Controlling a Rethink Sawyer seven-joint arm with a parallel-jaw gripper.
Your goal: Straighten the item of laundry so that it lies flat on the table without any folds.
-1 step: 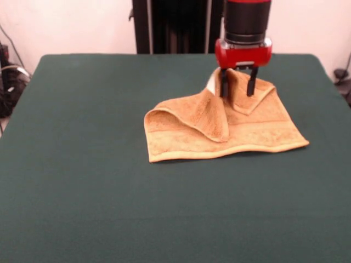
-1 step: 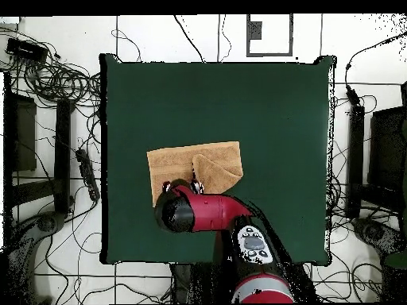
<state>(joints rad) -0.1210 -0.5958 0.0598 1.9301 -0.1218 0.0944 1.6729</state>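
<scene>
towel (image 1: 219, 129): orange-tan, right of desk centre in front view; lower layer flat, long axis runs left-right across the view.
fold: 1 flap doubled over the middle, ridge running from the left edge up toward the far edge; far portion pulled up into a peak.
end effector (image 1: 237, 87): directly above the towel's far edge, 2 black fingers (image 1: 252, 83) straddling the raised peak; look pinched on the cloth, contact partly hidden.
desk (image 1: 82, 164): dark green top, nothing else on it.
key relation: bulk of towel lies toward the camera and left of the end effector in front view; held bit is at the far side, so flap has to go away from the bulk, approx perpendicular to the long axis.
step (est.): mid-unfold, not flat yet.
risk (est.): whole towel drags instead of the flap opening.
</scene>
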